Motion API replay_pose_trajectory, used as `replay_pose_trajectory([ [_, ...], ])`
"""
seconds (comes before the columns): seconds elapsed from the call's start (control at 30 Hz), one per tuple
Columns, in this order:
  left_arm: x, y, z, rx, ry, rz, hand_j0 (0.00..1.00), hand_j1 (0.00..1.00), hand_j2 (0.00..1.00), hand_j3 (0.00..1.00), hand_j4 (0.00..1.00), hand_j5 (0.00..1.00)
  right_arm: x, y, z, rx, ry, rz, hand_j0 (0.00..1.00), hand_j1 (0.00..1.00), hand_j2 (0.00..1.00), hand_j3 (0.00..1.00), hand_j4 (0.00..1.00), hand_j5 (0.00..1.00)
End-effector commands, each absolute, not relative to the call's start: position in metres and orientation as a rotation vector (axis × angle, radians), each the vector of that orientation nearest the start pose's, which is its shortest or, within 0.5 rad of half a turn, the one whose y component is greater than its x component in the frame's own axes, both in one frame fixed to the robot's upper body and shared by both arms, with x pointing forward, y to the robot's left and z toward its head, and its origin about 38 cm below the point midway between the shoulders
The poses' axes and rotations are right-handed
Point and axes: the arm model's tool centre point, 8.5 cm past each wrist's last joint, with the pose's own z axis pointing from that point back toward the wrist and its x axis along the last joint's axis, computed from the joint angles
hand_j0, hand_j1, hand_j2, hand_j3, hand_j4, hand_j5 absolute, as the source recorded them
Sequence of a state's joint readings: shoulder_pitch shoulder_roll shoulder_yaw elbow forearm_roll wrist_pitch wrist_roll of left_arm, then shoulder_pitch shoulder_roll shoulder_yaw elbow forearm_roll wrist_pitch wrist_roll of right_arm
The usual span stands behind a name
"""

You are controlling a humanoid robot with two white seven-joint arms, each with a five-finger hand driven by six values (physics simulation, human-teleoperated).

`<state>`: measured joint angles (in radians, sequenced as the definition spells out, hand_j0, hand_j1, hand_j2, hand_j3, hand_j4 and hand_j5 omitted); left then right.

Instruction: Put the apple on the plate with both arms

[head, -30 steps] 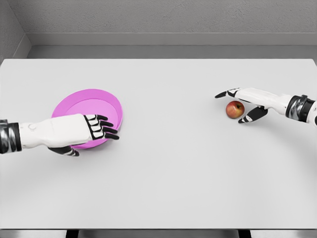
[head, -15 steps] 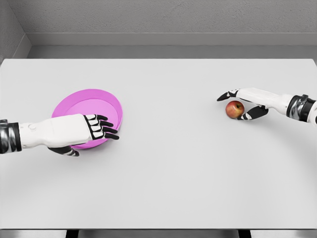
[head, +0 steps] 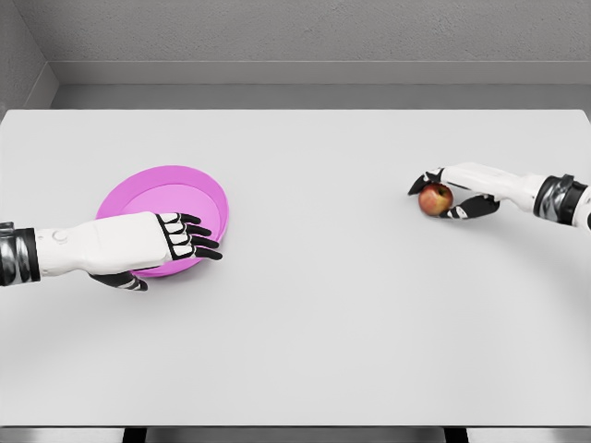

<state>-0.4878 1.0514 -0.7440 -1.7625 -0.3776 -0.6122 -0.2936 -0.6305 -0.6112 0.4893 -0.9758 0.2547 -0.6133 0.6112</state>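
A red-yellow apple (head: 435,198) sits at the right of the white table (head: 314,305). My right hand (head: 447,195) has closed around it, fingers above and thumb below touching its sides. The pink plate (head: 164,198) lies at the left of the table. Over the plate's near rim my left hand (head: 181,242) lies flat, its fingers stretched toward the right and its thumb tucked under the rim; it covers the plate's front edge.
A grey wall (head: 295,37) runs behind the table's far edge. The table's near edge crosses the bottom of the view.
The right hand's fingers and thumb have closed in on the apple, from spread around it to touching it. The apple has shifted slightly up. The left hand has not moved.
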Motion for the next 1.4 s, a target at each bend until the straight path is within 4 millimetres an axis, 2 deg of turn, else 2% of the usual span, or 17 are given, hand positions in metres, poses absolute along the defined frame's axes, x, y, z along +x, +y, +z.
replay_pose_trajectory([
  [0.0, 0.347, 0.286, 0.201, -0.311, 2.033, 2.924, 1.0, 1.0, 1.0, 1.0, 1.0, 1.0, 0.473, -0.347, 0.137, -0.183, -1.346, 1.632, 0.62, 0.62, 0.62, 0.62, 0.62, 0.62],
  [0.2, 0.347, 0.286, 0.201, -0.311, 2.033, 2.924, 1.0, 1.0, 1.0, 1.0, 1.0, 1.0, 0.474, -0.347, 0.137, -0.182, -1.348, 1.629, 0.54, 0.54, 0.54, 0.54, 0.54, 0.54],
  [0.33, 0.347, 0.286, 0.2, -0.308, 2.033, 2.925, 1.0, 1.0, 1.0, 1.0, 1.0, 1.0, 0.474, -0.347, 0.138, -0.181, -1.353, 1.624, 0.53, 0.53, 0.53, 0.53, 0.53, 0.53],
  [0.4, 0.347, 0.286, 0.201, -0.311, 2.033, 2.924, 1.0, 1.0, 1.0, 1.0, 1.0, 1.0, 0.474, -0.347, 0.138, -0.182, -1.354, 1.623, 0.48, 0.48, 0.48, 0.48, 0.48, 0.48],
  [0.87, 0.348, 0.286, 0.202, -0.317, 2.033, 2.92, 1.0, 1.0, 1.0, 1.0, 1.0, 1.0, 0.476, -0.345, 0.144, -0.166, -1.392, 1.595, 0.48, 0.48, 0.48, 0.48, 0.48, 0.48],
  [0.97, 0.348, 0.286, 0.202, -0.317, 2.033, 2.92, 1.0, 1.0, 1.0, 1.0, 1.0, 1.0, 0.477, -0.337, 0.154, -0.119, -1.471, 1.541, 0.48, 0.48, 0.48, 0.48, 0.48, 0.48],
  [1.0, 0.348, 0.286, 0.202, -0.317, 2.033, 2.92, 1.0, 1.0, 1.0, 1.0, 1.0, 1.0, 0.477, -0.326, 0.156, -0.104, -1.496, 1.555, 0.48, 0.48, 0.48, 0.48, 0.48, 0.48],
  [1.07, 0.348, 0.287, 0.202, -0.318, 2.031, 2.921, 1.0, 1.0, 1.0, 1.0, 1.0, 1.0, 0.472, -0.289, 0.164, -0.053, -1.541, 1.653, 0.48, 0.48, 0.48, 0.48, 0.48, 0.48],
  [1.17, 0.348, 0.287, 0.202, -0.318, 2.031, 2.922, 1.0, 1.0, 1.0, 1.0, 1.0, 1.0, 0.461, -0.222, 0.167, 0.065, -1.589, 1.813, 0.48, 0.48, 0.48, 0.48, 0.48, 0.48],
  [1.23, 0.348, 0.287, 0.202, -0.318, 2.031, 2.922, 1.0, 1.0, 1.0, 1.0, 1.0, 1.0, 0.45, -0.187, 0.175, 0.126, -1.63, 1.909, 0.48, 0.48, 0.48, 0.48, 0.48, 0.48],
  [1.37, 0.348, 0.287, 0.202, -0.319, 2.029, 2.922, 1.0, 1.0, 1.0, 1.0, 1.0, 1.0, 0.442, -0.173, 0.166, 0.172, -1.608, 1.952, 0.48, 0.48, 0.48, 0.48, 0.48, 0.48],
])
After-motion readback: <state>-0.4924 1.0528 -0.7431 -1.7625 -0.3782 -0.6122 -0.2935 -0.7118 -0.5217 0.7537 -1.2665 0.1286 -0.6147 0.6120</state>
